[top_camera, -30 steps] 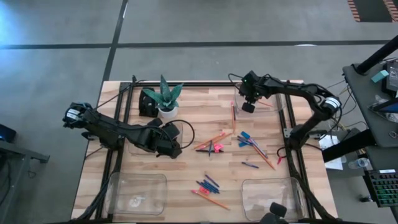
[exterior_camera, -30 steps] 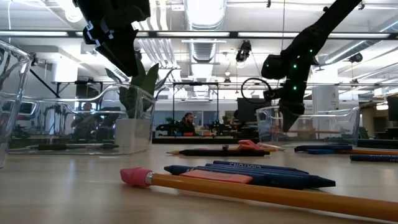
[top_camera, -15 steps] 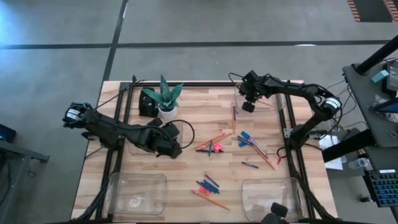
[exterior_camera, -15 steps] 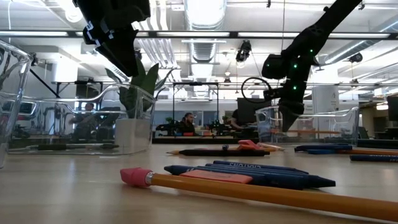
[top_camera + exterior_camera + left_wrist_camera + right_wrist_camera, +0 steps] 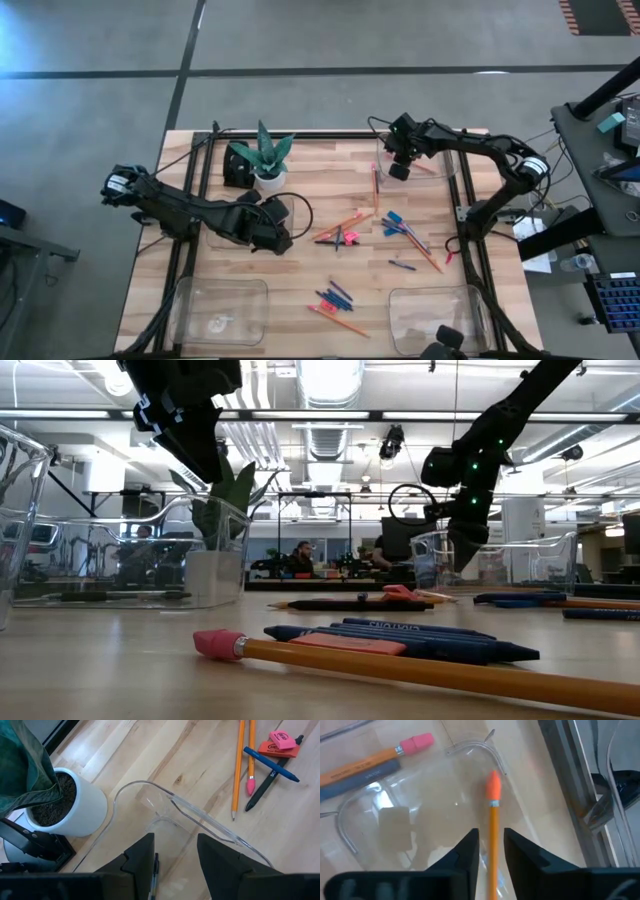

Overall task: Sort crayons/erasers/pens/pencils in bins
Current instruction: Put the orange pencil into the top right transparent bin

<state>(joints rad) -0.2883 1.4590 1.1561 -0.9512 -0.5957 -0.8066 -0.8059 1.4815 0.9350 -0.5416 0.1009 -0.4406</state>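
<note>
My right gripper (image 5: 400, 170) (image 5: 491, 855) hangs open over the far right bin (image 5: 442, 178) (image 5: 485, 745). An orange pencil (image 5: 493, 815) with an orange eraser tip stands between its fingers, above the bin's floor. My left gripper (image 5: 277, 236) (image 5: 175, 865) is open over the centre-left bin (image 5: 222, 228) (image 5: 200, 815), with nothing between its fingers. Loose pencils, crayons, pens and erasers lie in clusters mid-table (image 5: 340, 235) (image 5: 405, 230) (image 5: 335, 300). Two more bins rest near the front edge (image 5: 220, 310) (image 5: 435, 310). My right gripper has the orange pencil's shaft (image 5: 493, 840) between its open fingers, which run along it. A gap shows on either side of the shaft. Whether a finger touches the pencil farther back I cannot tell.
A potted plant (image 5: 268, 160) beside a black object sits at the far left of the table. A pencil with a pink eraser (image 5: 380, 754) lies just outside the far right bin. Dark sticks lie in the centre-left bin (image 5: 120, 597). Metal rails run along both table sides.
</note>
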